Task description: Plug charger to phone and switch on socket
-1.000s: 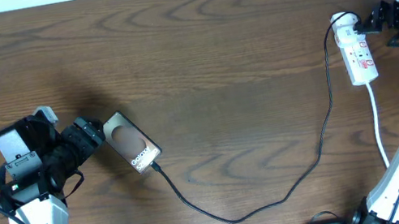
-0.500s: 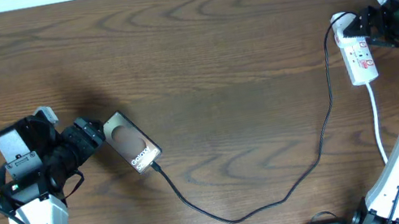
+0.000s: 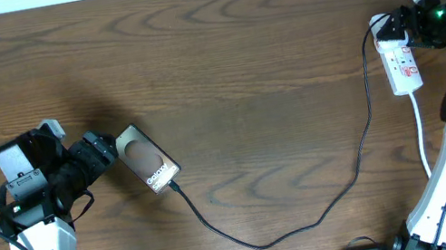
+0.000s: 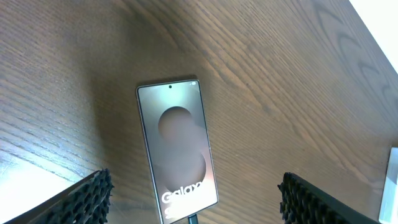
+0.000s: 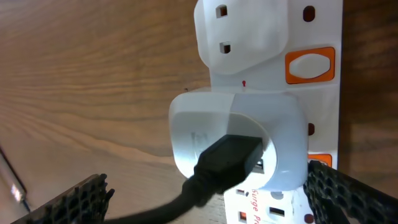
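My right gripper [image 3: 410, 24] hangs wide open over the socket [image 3: 402, 68] at two o'clock. It is light, rigid plastic and likely to skid, so I'd press the orange rocker [image 5: 322, 160] squarely downward.

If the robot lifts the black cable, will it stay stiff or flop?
Probably flop: the cable lies in a loose curve. It looks thin, so likely light. Lifting it might tug the phone, where it seems plugged in.

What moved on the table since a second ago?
The right gripper moved in toward the plugged end of the socket, jaws open, gripping nothing. Nothing was grabbed or let go. The left gripper, phone and charger stayed put.
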Controlling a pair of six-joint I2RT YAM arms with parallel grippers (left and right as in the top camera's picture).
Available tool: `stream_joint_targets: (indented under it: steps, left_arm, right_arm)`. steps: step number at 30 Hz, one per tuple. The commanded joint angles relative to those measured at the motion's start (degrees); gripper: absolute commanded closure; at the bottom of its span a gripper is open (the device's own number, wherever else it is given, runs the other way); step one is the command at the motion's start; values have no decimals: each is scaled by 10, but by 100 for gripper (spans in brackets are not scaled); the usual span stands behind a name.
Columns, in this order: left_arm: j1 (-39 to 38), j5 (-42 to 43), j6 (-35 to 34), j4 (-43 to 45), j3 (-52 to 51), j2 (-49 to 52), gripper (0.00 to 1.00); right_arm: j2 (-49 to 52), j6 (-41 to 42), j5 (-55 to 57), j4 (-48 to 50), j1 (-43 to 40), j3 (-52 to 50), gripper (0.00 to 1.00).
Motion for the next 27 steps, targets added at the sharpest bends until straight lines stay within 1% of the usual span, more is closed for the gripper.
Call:
stream_joint_targets:
  steps: [1,6,11,16,18,20,21,23,27]
  left_arm:
    - [-1,-3,14,-3,2,0,16]
    - [-1,-3,14,-3,2,0,16]
    - [-1,-3,14,-3,2,0,16]
    - [-1,-3,16,-3,2,0,16]
    - [-1,-3,16,-3,2,0,16]
    - [-1,-3,16,-3,2,0,16]
    - [-1,-3,16,-3,2,0,16]
    - [-1,-3,16,-3,2,0,16]
    - [-1,-3,16,-3,2,0,16]
  right_arm:
    - [0,23,12,2,19,10,3]
    - [0,35,15,2,21,5,4]
    - [0,35,12,20,21,-22,4]
    - [0,29,-54,43,21,-65,2]
    - [0,20,-88,43,21,-75,2]
    - [0,15,-107,43,22,-80,5]
    - [0,15,-105,43,23,-80,8]
    - [0,22,-85,42,24,-80,9]
    - [0,82,9,41,23,-78,12]
